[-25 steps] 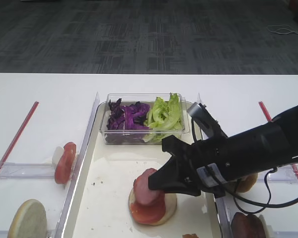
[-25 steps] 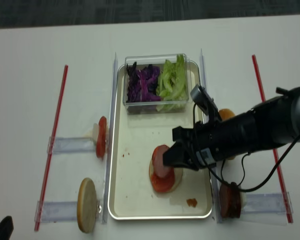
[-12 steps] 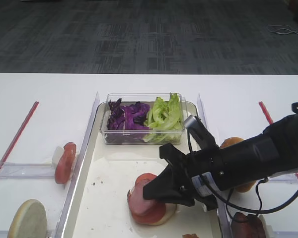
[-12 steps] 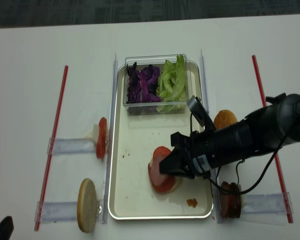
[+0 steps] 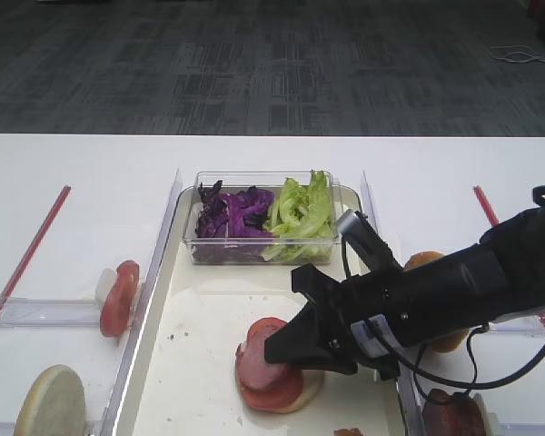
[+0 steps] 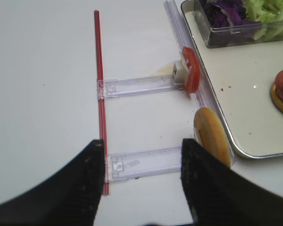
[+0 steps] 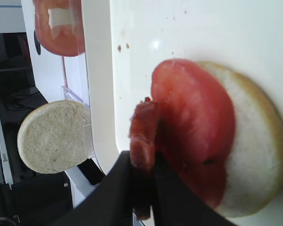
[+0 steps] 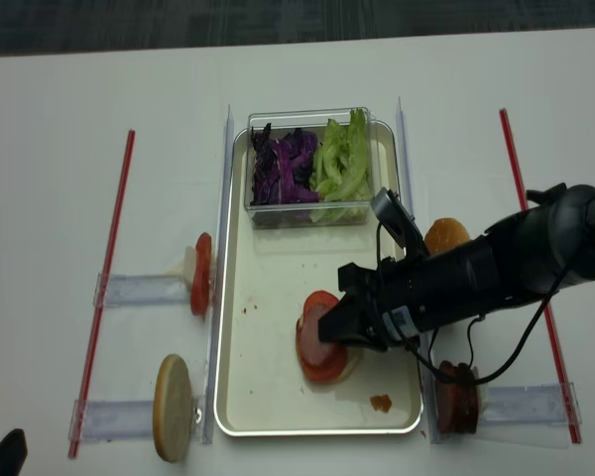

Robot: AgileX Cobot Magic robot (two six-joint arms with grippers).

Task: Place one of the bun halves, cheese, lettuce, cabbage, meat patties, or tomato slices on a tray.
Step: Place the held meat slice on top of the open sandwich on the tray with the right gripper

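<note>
Patty (image 7: pixel 143 134) pinched by the edge in my right end effector (image 7: pixel 142 176), jaws closed tight on its right rim; it lies tilted over the tomato slice (image 7: pixel 198 125) that already lies on a pale bun half (image 7: pixel 254 155). That stack sits on the tray (image 8: pixel 278 397), toward its near end, centre-right. I judge the placing nearly done: the patty is over the stack and touching it, but not yet released or laid flat. Left to do: tip it down, open, pull clear.

Left end effector (image 6: pixel 141 186) hangs above the surface to the left of the tray, jaws spread, nothing between them.

Count, as far as I can see:
- Bun halves: three. One under the stack; one pale disc (image 8: pixel 174 407) standing on edge in a clear holder left of the tray; one golden dome (image 8: pixel 444 236) right of the tray, partly behind my arm.
- Tomato slices: two. One on the stack, one (image 8: pixel 200 288) upright in the upper left holder.
- Meat patties: two. One in my grip; one dark disc (image 8: pixel 454 397) in the lower right holder, and it may hide more behind it, which I cannot tell.
- Lettuce (image 8: pixel 342 164) and cabbage (image 8: pixel 283 167): one heap each, side by side in the clear box (image 8: pixel 307 213) at the tray's far end.
- Cheese: none seen.
- One small reddish scrap (image 8: pixel 380 402) on the tray near the right corner.
</note>
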